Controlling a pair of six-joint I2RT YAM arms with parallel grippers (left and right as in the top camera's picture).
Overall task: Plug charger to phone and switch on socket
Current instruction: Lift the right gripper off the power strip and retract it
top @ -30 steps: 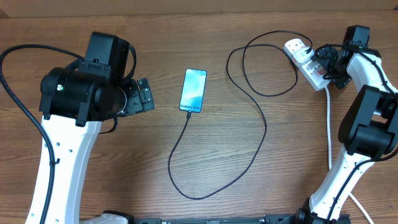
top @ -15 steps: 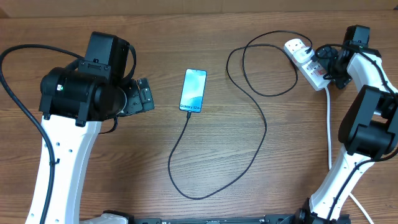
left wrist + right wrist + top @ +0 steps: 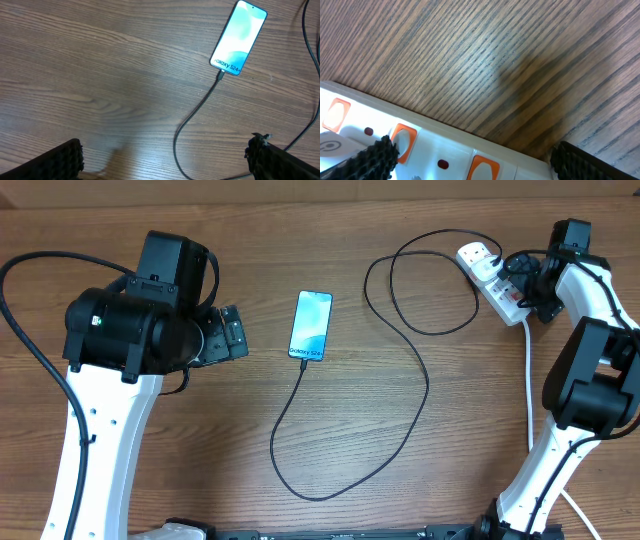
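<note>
We see the charger (image 3: 428,390) on the wooden table (image 3: 200,440) meeting the lower edge of the phone (image 3: 311,326) and looping to the socket (image 3: 492,282), over which our right gripper (image 3: 470,152) hangs spread, the left gripper (image 3: 165,150) likewise spread near the phone.

The table (image 3: 200,440) is brown wood with dark streaky grain. The phone (image 3: 311,326) has a blue-teal gradient screen, black lettering and a dark frame. The charger (image 3: 427,387) is black. The socket (image 3: 490,278) is white with orange-red switches and small red dots.
</note>
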